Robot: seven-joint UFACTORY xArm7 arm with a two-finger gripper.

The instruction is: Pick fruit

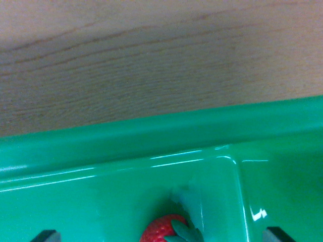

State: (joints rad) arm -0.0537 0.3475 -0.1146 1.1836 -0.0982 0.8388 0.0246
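So the strawberry [164, 230] is cut off by the bottom edge of the frame, just left of centre, with its green leaves pointed toward the lower right. It sits in the left compartment of a green plastic tray [151, 132], close to the raised divider [243, 201] running up the right side of that compartment. Two dark fingertips [46, 235] are seen poking in at the bottom left and bottom right corners, spread wide apart, so the gripper [162, 236] is read as open with nothing held. The berry lies between them, pretty much centred. The right tip appears past the divider, which could be caught on descent. Wooden tabletop [151, 60] fills the upper half.
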